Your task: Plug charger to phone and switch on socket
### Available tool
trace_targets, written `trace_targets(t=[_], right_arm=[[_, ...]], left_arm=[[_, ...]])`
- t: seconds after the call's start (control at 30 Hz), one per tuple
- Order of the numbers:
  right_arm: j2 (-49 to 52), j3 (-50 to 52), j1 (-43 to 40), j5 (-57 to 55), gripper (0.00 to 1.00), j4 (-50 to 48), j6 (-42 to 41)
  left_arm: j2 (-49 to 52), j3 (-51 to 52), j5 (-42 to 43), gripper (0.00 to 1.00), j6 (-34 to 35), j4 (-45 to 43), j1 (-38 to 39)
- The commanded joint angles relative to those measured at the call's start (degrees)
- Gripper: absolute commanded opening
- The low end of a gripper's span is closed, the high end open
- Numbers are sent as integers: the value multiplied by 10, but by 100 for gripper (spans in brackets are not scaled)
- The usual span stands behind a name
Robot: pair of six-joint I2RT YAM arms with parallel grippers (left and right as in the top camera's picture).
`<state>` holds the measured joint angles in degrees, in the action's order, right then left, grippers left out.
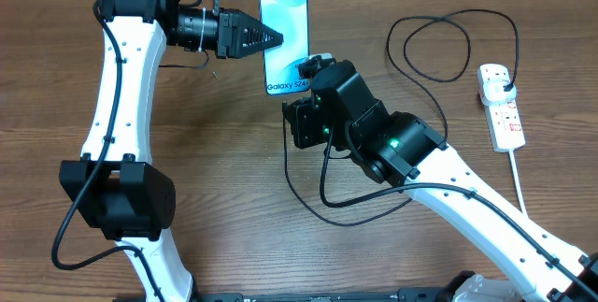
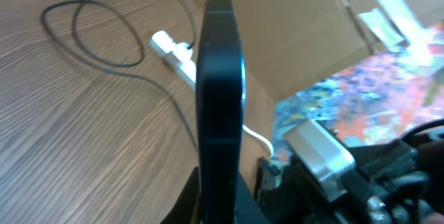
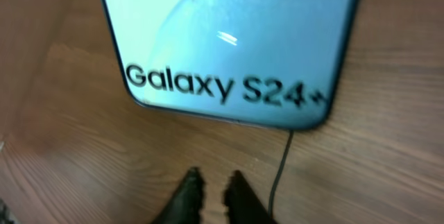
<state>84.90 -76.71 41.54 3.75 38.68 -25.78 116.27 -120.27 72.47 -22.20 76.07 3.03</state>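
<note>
Left gripper (image 1: 277, 36): clenched on the left long edge of the phone (image 1: 290, 21), grasping it from the 9 o'clock side. In the left wrist view the phone appears edge-on between the fingers.

Right gripper (image 3: 214, 193): released, fingertips slightly parted with nothing between them, just off the phone's 6 o'clock end.

The charger (image 3: 281, 165) cable meets the phone's bottom edge just by the right gripper.

The socket (image 1: 505, 115) lies on the tabletop (image 1: 234, 171), well apart at 3 o'clock of the phone.

One phone (image 1: 285, 21), one charger (image 3: 281, 163), one socket (image 1: 502, 106).
</note>
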Motion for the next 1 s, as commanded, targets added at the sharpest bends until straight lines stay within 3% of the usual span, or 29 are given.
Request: trace_targets(t=[0.0, 0.03, 0.2, 0.33, 0.47, 0.5, 0.57, 0.77, 0.97], right_arm=[[-12, -17, -9, -4, 29, 23, -38], [-8, -19, -16, 18, 37, 39, -44], [37, -121, -96, 149, 52, 178, -13], [103, -233, -144, 128, 81, 325, 23], [131, -239, -148, 127, 100, 317, 16], [134, -237, -145, 127, 100, 305, 16], [136, -237, -140, 127, 100, 287, 16], [152, -210, -122, 110, 100, 230, -9], [222, -209, -119, 124, 96, 245, -18]], left_arm=[[-3, -7, -81, 4, 64, -9, 0], [-3, -7, -107, 4, 86, -13, 0], [-3, -7, -192, 4, 194, -50, 0], [-3, -7, -243, 4, 238, -57, 0], [-3, -7, -332, 4, 277, -52, 1], [-3, -7, -390, 4, 315, -41, 1], [-3, -7, -431, 4, 327, -25, 1], [-3, -7, -447, 4, 327, -26, 1], [-3, -7, -461, 4, 339, -30, -1]])
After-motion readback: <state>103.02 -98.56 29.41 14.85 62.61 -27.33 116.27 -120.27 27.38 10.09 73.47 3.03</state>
